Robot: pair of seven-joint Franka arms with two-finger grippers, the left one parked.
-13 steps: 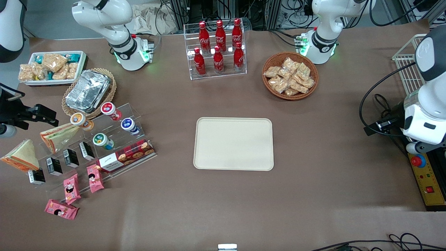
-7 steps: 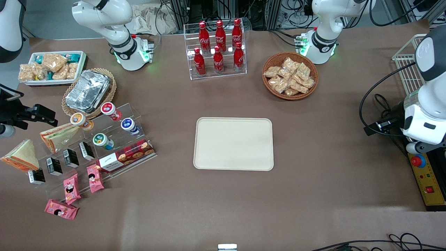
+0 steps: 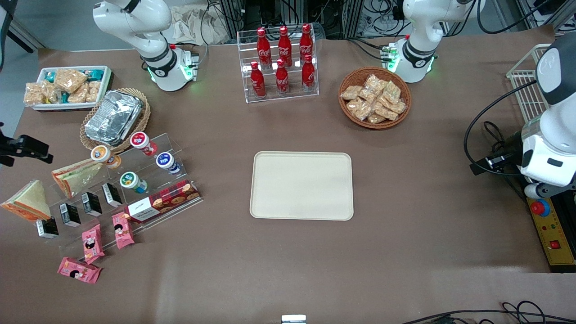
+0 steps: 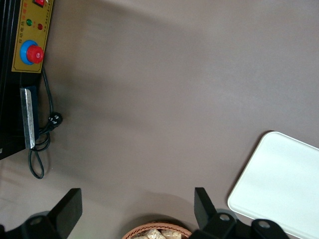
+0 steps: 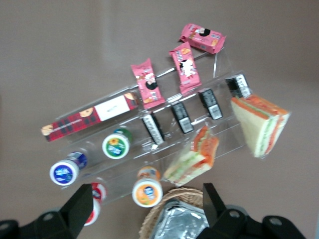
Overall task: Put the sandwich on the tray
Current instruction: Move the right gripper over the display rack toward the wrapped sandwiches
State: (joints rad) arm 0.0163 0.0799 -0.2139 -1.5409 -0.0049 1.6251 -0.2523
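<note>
I saw my gripper (image 5: pixel 144 211), fingers spread apart and holding nothing, hovering above the clear acrylic stand (image 3: pixel 118 189). The sandwich (image 3: pixel 28 201), a clear-wrapped tan wedge with red-orange and green filling, leaned at that stand's end toward the working arm. The smooth, flat cream tray (image 3: pixel 301 185), with rounded corners and a low rim, lay well apart from the stand on brown tabletop.

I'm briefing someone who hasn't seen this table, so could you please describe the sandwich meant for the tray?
Find the clear tiered snack rack toward the working arm's end of the table. Two wrapped wedge sandwiches sit at its end away from the tray. The sandwich is the one nearer the front camera, with a tan bread face and red-orange edge, unlike the paler greenish wedge.
</note>
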